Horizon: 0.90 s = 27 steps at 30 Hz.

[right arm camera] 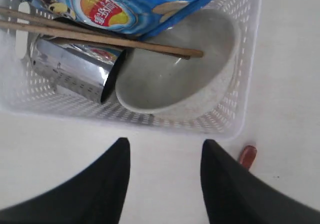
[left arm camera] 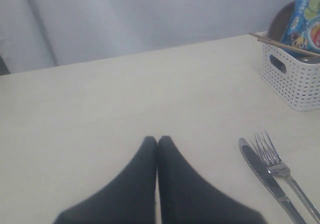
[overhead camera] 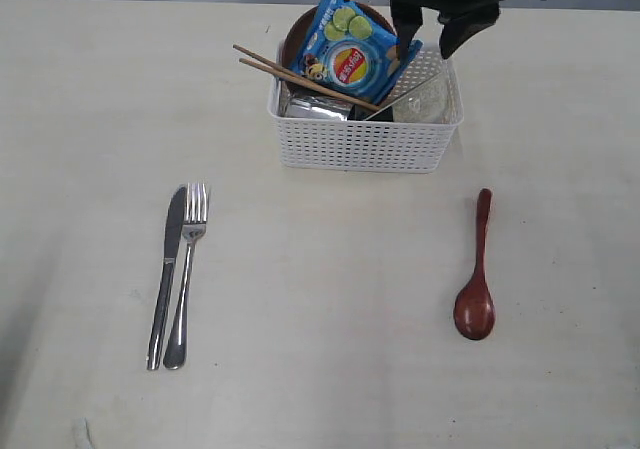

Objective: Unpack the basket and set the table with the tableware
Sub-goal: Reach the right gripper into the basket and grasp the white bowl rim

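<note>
My right hand [right arm camera: 165,144] is open and empty, up by the white basket [right arm camera: 150,118]. In it the chopsticks [right arm camera: 100,37] lie across the bowl [right arm camera: 170,79]. If I grab the bowl, they could flip out and roll off the table [overhead camera: 100,89]. My left hand [left arm camera: 157,139] is shut, holding nothing.

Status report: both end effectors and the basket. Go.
Left end effector shut, empty, near knife and fork. Right end effector open, empty, by basket. Bowl, cup, chopsticks inside; chip bag crowding them.
</note>
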Each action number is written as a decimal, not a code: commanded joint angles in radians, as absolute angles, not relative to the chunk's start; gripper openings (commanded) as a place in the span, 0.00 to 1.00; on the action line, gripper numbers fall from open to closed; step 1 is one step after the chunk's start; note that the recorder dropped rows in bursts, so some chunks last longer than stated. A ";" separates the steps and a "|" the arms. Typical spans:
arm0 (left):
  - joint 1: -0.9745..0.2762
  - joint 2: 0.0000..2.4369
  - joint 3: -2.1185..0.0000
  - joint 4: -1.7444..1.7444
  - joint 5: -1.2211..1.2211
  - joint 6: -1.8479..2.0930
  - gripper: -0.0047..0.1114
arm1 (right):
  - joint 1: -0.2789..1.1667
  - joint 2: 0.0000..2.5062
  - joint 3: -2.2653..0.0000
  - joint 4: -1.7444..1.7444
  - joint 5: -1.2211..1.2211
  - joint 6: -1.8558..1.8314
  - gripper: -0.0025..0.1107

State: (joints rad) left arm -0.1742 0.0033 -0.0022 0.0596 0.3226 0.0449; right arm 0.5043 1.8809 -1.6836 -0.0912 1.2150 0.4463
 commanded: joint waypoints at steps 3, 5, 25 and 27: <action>-0.172 0.000 0.000 0.051 0.322 0.044 0.04 | 0.504 1.993 -1.756 -0.083 1.221 0.537 0.41; -0.172 0.000 0.000 0.051 0.322 0.044 0.04 | 0.504 2.017 -1.756 -0.100 1.221 0.559 0.41; -0.172 0.000 0.000 0.051 0.322 0.044 0.04 | 0.493 2.015 -1.754 -0.161 1.221 0.619 0.41; -0.172 0.000 0.000 0.051 0.322 0.044 0.04 | 0.491 2.016 -1.740 -0.162 1.221 0.635 0.41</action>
State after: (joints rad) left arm -0.1742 0.0033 -0.0022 0.0596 0.3226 0.0449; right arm 0.5021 2.0268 -1.7489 -0.1496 1.2169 0.6128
